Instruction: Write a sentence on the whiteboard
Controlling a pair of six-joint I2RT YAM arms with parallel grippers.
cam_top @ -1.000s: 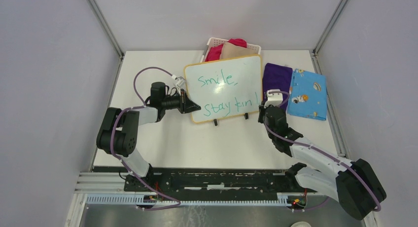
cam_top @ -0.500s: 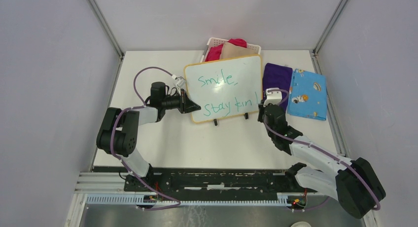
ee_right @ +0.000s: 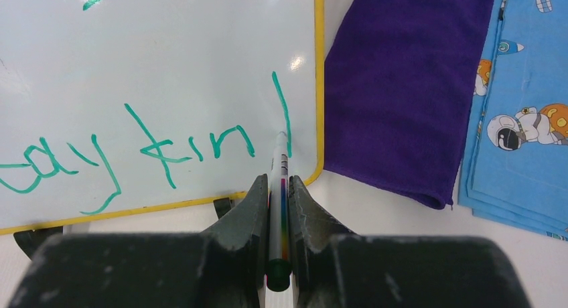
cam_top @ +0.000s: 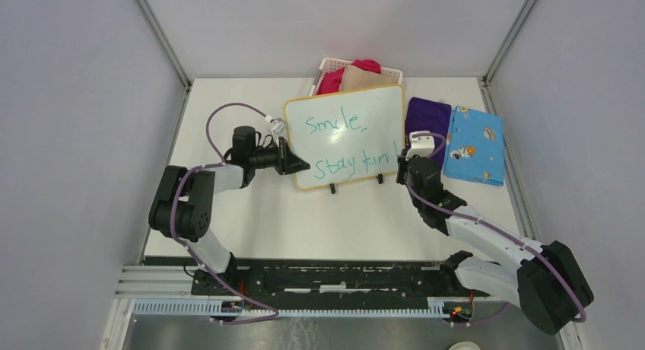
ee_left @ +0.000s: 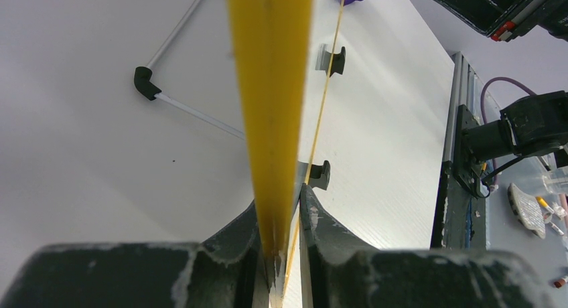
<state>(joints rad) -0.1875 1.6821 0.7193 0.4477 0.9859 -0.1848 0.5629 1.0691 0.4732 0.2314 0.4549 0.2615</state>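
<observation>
- The left gripper is clenched on the left edge of the whiteboard. In the left wrist view both fingers pinch the yellow-orange frame edge-on.
- Compared with one second ago, the left arm and the whiteboard are in the same place.
- The whiteboard stands upright on two black feet at the middle of the table, with a white basket just behind it.
- The sentence is in green marker: "Smile," on the top line, "stay kin" plus one vertical stroke on the lower line.
- The right gripper is clenched on a marker. The marker tip touches the lower part of the vertical stroke.
- Since one second ago, the right wrist has shifted slightly toward the far side of the table.
- The stroke lies close inside the right frame; little white surface is left beyond it.
- A purple cloth lies just beside the board's right edge, with a blue cloth with astronaut prints overlapping its right side.
- Bare table lies open in front of the board, between the arms.
</observation>
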